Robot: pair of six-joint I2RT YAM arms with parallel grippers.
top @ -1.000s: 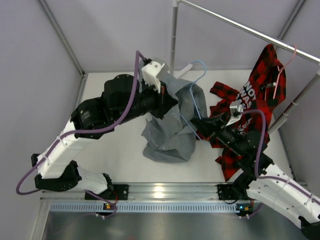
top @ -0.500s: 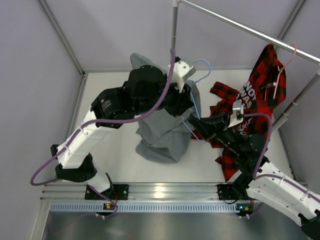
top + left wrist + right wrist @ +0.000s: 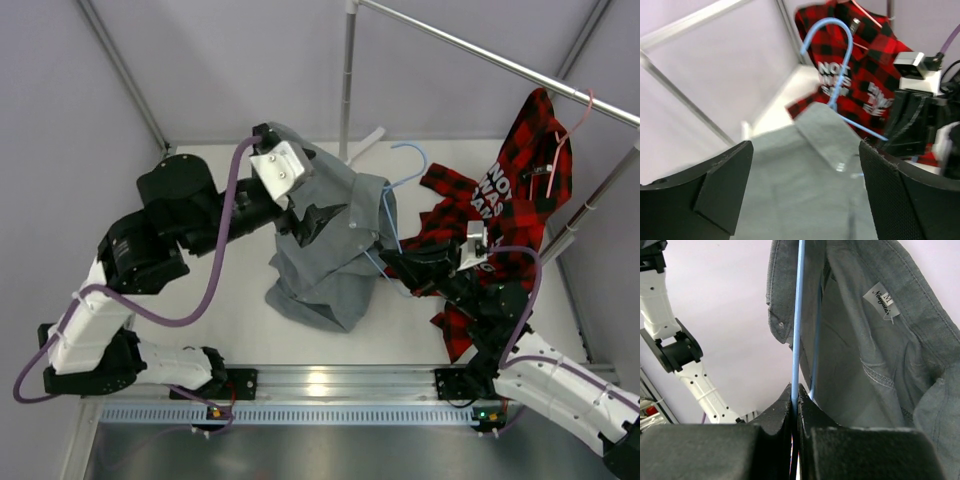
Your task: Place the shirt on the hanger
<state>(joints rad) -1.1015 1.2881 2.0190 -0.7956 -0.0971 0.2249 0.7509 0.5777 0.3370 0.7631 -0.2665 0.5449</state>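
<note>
a: report the right tool (image 3: 795, 399).

b: closed on the light-blue wire hanger (image 3: 392, 205). in the right wrist view both fingers (image 3: 771, 415) meet at the lower centre of the frame with the blue wire clamped between them and running straight up from the pinch. in the top view this tool (image 3: 388, 262) sits just right of centre.

a: report the left tool (image 3: 300, 222).

b: in the left wrist view its two black fingers (image 3: 715, 187) stand well apart at the lower left and lower right corners, with grey cloth filling the space between them. whether they clamp the cloth lower down cannot be told from these views.

a: locate the shirt (image 3: 335, 245).

b: the grey-green shirt is at the centre of the top view, raised at its upper end near the left tool and bunched on the white desk (image 3: 225, 300) at its lower end. in the right wrist view the shirt (image 3: 865, 340) fills the right half, with a white size label (image 3: 881, 303) at the upper right.

a: locate the hanger relative to the shirt.

b: its hook rises clear of the cloth at the upper right of the shirt; the lower wires lie against the shirt, one passing inside the cloth.

a: other items?

b: a red-and-black plaid shirt (image 3: 510, 190) with white lettering hangs from a pink hanger (image 3: 568, 140) on the metal rail (image 3: 480, 55) at the upper right.
</note>
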